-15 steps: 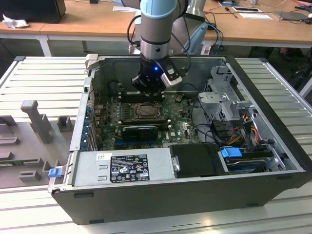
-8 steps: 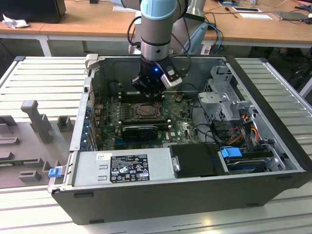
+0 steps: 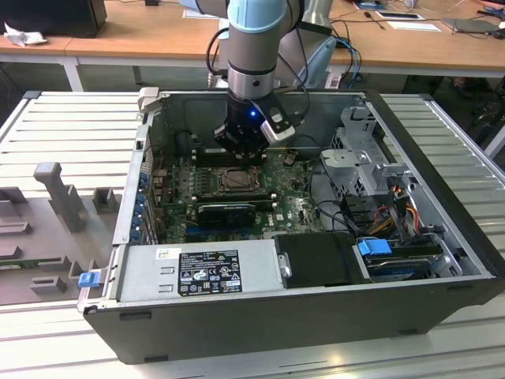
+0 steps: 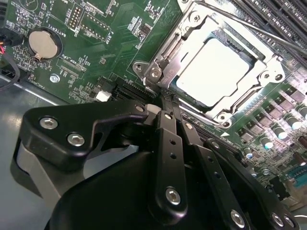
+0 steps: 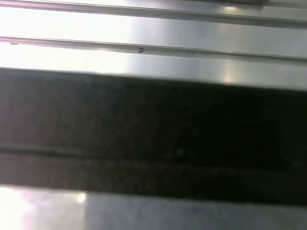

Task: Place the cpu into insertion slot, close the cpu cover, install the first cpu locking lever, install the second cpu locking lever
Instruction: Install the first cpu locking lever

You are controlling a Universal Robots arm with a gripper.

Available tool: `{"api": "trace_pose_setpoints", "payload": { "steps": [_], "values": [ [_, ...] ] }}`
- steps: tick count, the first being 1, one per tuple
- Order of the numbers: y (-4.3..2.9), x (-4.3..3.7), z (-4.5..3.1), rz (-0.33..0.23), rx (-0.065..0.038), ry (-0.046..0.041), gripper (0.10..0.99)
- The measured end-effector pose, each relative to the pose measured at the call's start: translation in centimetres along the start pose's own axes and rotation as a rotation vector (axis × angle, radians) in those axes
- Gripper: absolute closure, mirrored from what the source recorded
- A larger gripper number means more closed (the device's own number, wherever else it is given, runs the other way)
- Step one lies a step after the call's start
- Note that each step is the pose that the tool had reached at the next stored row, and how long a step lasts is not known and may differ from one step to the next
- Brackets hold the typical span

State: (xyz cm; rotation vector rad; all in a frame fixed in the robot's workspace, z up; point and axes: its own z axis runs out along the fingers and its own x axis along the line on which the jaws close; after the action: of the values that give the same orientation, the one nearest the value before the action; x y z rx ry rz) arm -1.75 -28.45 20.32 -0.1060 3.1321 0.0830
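1. The cpu point(image 4: 216, 72) already lies flat in the insertion slot point(image 4: 160, 50), its pale metal face up. The cpu cover point(image 4: 192, 45) seems to be folded down around it, so that the chip shows through the big window of the frame.
2. In the second wrist view the end effector point(image 4: 168, 112) is closed, its two black fingers pressed together with nothing between them. The tips stand just beside the corner of the socket frame, touching it or almost; I cannot tell which.
3. From the fingertips, the cpu lies just beyond that corner, close by. A thin metal locking lever point(image 4: 249, 29) runs along the far side of the socket, its long axis following that edge. It looks to me not yet latched, but this is only a judgement.
4. In the exterior view the end effector point(image 3: 241, 158) hangs low inside the open computer case point(image 3: 260, 316), just behind the socket point(image 3: 234, 181) on the green motherboard point(image 3: 296, 209).
5. The case lies on its side on a ribbed metal tabletop point(image 3: 71, 126). Behind it are wooden desks point(image 3: 142, 35).
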Motion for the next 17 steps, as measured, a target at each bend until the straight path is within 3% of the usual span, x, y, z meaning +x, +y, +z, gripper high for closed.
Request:
{"api": "trace_pose_setpoints", "payload": {
  "steps": [6,7,8,11,17],
  "values": [
    [-0.02,0.00,0.14,0.000,0.003,0.0005,0.980],
    [-0.03,-0.01,0.14,0.000,0.000,0.0003,0.980],
    [-0.01,-0.02,0.17,0.000,-0.012,-0.0007,0.980],
    [-0.01,-0.02,0.08,0.000,-0.015,-0.0009,0.980],
    [0.07,-0.04,-1.26,0.000,-0.014,-0.0008,0.980]
  ]
}}
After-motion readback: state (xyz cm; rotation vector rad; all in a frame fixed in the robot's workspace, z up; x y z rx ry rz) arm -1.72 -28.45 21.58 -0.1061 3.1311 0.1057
